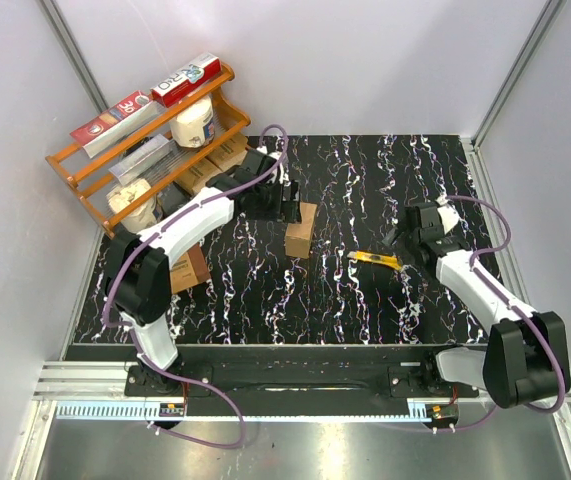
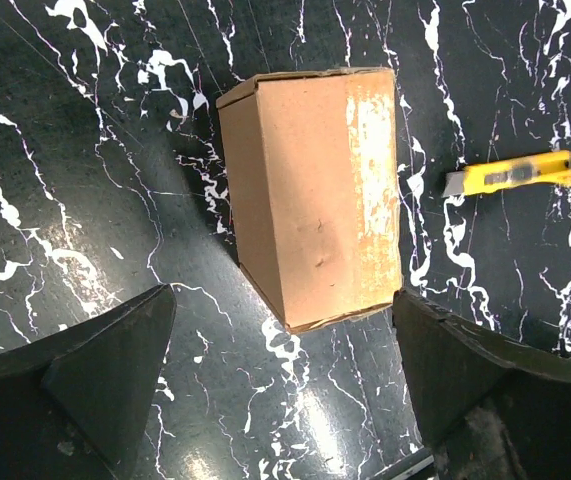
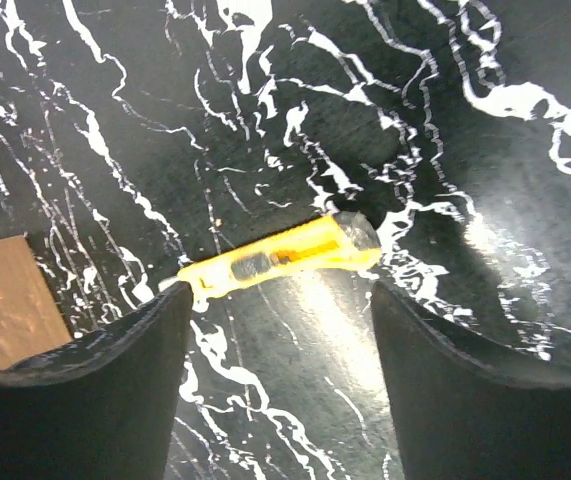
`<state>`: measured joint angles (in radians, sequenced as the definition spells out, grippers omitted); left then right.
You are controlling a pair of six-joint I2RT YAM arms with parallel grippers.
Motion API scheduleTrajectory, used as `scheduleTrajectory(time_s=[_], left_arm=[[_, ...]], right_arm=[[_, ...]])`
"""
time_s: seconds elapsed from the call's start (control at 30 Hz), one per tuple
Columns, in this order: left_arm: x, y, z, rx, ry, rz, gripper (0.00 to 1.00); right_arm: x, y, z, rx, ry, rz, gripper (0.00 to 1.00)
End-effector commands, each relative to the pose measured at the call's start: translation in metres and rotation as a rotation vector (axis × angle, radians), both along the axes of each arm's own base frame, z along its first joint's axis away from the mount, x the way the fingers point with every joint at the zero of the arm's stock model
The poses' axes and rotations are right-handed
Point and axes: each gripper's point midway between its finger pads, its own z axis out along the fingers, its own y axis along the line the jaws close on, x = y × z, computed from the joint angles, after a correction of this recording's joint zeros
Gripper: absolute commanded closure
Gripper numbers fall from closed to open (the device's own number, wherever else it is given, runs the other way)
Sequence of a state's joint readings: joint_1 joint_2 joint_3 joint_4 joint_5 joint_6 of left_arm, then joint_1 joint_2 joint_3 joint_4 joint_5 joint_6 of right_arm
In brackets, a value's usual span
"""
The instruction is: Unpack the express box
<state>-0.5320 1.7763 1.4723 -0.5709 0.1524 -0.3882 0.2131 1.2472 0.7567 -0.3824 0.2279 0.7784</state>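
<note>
Between left pincer [image 2: 280, 385] fingers: express box [image 2: 315, 195], untouched, pincer spread wide.

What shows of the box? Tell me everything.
The box is plain light-brown cardboard, small and blocky, flaps shut, with a pale strip of tape down one face and slight dents. It stands on the black marbled table, just ahead of the open left gripper, which does not touch it. The yellow knife lies apart beside it.
</note>
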Motion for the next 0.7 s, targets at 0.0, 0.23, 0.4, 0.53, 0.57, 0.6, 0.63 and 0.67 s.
scheduleTrajectory(time_s=[0.0, 0.23, 0.4, 0.53, 0.57, 0.6, 0.63, 0.67], left_arm=[[0.019, 0.002, 0.01, 0.06, -0.075, 0.038, 0.06], [0.02, -0.017, 0.006, 0.1, -0.092, -0.022, 0.04], [0.019, -0.028, -0.006, 0.116, -0.06, -0.032, 0.02], [0.016, -0.039, -0.008, 0.096, -0.044, -0.056, 0.01], [0.015, -0.041, -0.014, 0.107, -0.031, -0.057, 0.01], [0.015, -0.041, -0.017, 0.114, -0.023, -0.056, 0.01], [0.014, -0.041, -0.021, 0.12, -0.01, -0.056, 0.01], [0.013, -0.042, -0.027, 0.127, 0.004, -0.06, 0.01]], right_arm=[[0.0, -0.027, 0.031, -0.106, -0.044, -0.091, 0.2], [0.008, -0.013, 0.051, -0.09, -0.122, 0.031, 0.08], [0.015, 0.018, 0.046, 0.005, -0.12, 0.17, 0.07], [0.017, 0.039, 0.04, 0.036, -0.115, 0.231, 0.06], [0.018, 0.043, 0.037, 0.038, -0.107, 0.243, 0.06], [0.019, 0.048, 0.037, 0.041, -0.111, 0.254, 0.06], [0.017, 0.057, 0.035, 0.043, -0.107, 0.278, 0.06], [0.018, 0.062, 0.033, 0.042, -0.101, 0.29, 0.06]])
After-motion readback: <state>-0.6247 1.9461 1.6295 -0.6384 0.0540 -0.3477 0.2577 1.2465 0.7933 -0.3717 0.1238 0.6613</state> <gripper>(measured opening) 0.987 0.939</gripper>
